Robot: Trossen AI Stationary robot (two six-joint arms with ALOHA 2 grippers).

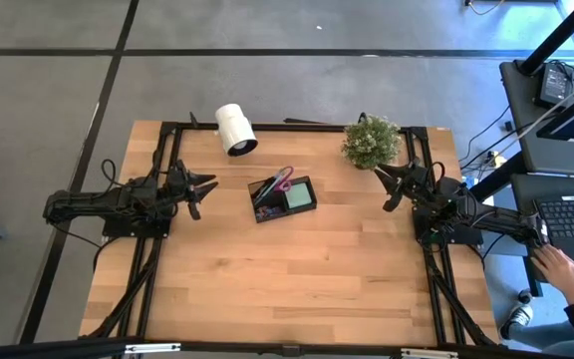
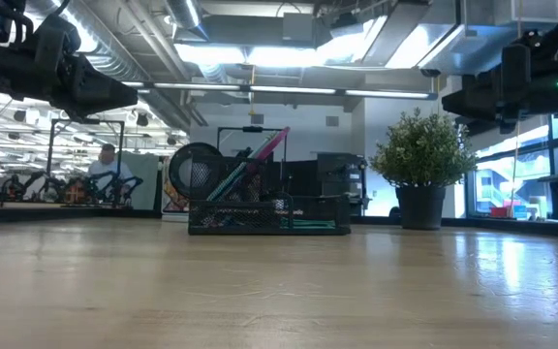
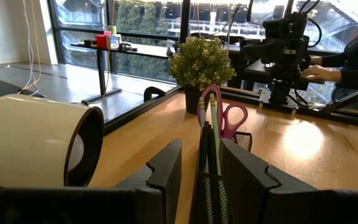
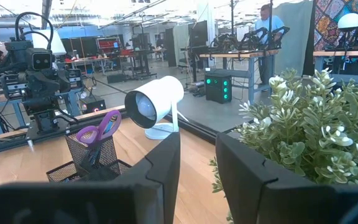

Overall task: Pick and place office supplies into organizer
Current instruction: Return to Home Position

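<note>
The black mesh organizer (image 1: 283, 198) stands on the table's middle. Purple-handled scissors (image 3: 230, 117) and pens (image 3: 211, 134) stick up from its taller section, and a mint-green sticky pad (image 1: 298, 196) lies in its lower compartment. My left gripper (image 1: 203, 188) hovers at the table's left, pointing level toward the organizer, open, with nothing between its fingers (image 3: 166, 168). My right gripper (image 1: 386, 185) hovers at the table's right beside the plant, also level, open and empty; the right wrist view shows its gap (image 4: 197, 168) free.
A white desk lamp stands at the far left of the table. A small potted plant (image 1: 372, 142) stands at the far right, close to my right gripper. A person's hand (image 1: 560, 265) rests at a desk beyond the table's right edge. Bare wood stretches along the near side.
</note>
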